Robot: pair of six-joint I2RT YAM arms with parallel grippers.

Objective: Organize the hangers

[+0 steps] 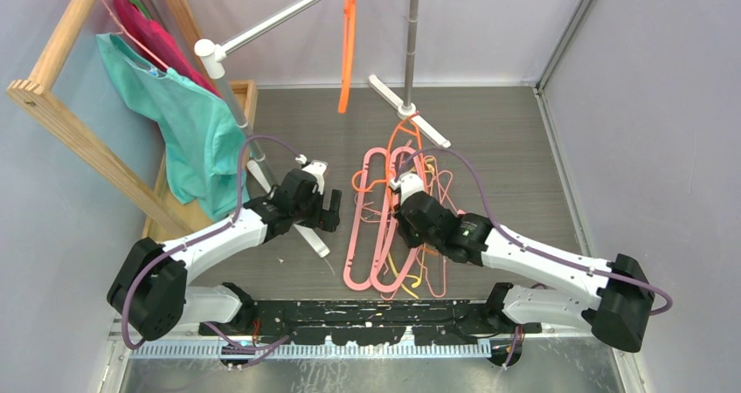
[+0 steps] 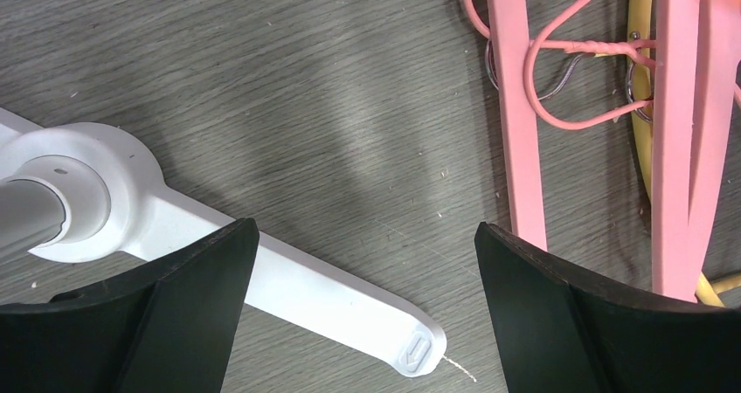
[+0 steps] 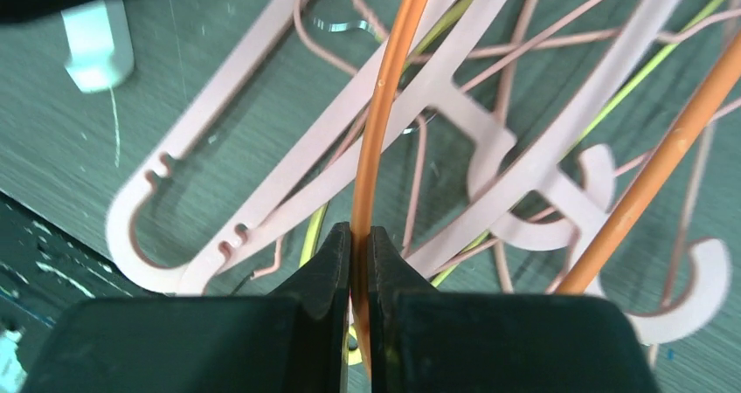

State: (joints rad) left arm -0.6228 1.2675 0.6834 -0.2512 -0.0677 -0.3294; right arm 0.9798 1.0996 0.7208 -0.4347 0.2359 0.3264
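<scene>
At the right wrist camera, the right gripper (image 3: 359,240) is pinching its jaws fully together on a thin orange hanger (image 3: 382,105). The wire is running up out of the jaws and over the heap of hangers (image 3: 489,140), which is lying tangled on the grey table (image 3: 52,148): thick pink plastic ones, thin pink ones and a thin yellow one (image 3: 312,231). The step in hand is judged to be drawing this one hanger out of the tangle. Doing it well is calling for a slow, straight lift, with care that the pink wires crossing beneath are not coming up with it and that so thin a wire is not twisting in the grip. At the left wrist camera, the left gripper (image 2: 364,227) is standing wide open with nothing between its fingers, hovering over the white foot (image 2: 332,301) of the rack stand, just beside the thick pink hangers (image 2: 517,131). From above, the heap is lying between the two arms, near the base of the upright post (image 1: 412,35). No bin or tray is showing. The only holders are the metal rail (image 1: 280,16), carrying one orange hanger (image 1: 349,52), and the wooden frame (image 1: 65,35), carrying hangers dressed in teal and magenta garments (image 1: 188,131).
</scene>
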